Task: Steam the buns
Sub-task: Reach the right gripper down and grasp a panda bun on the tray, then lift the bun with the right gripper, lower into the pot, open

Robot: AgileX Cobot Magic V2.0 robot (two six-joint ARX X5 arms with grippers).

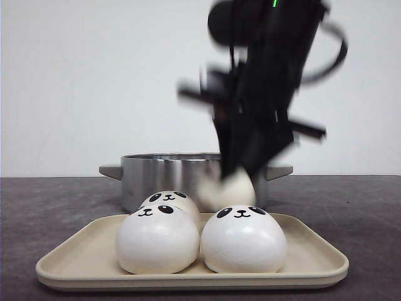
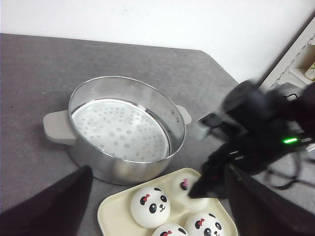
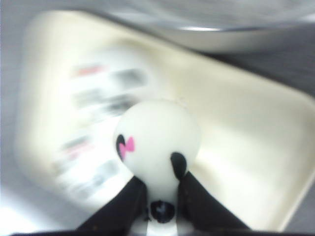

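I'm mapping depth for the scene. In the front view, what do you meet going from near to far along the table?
Tray front rim → two front buns → rear bun → bun held in the right gripper → steel pot → wall.

The right arm (image 1: pixel 263 81) hangs steeply downward, blurred, its jaws clamped on a bun (image 3: pixel 157 142).
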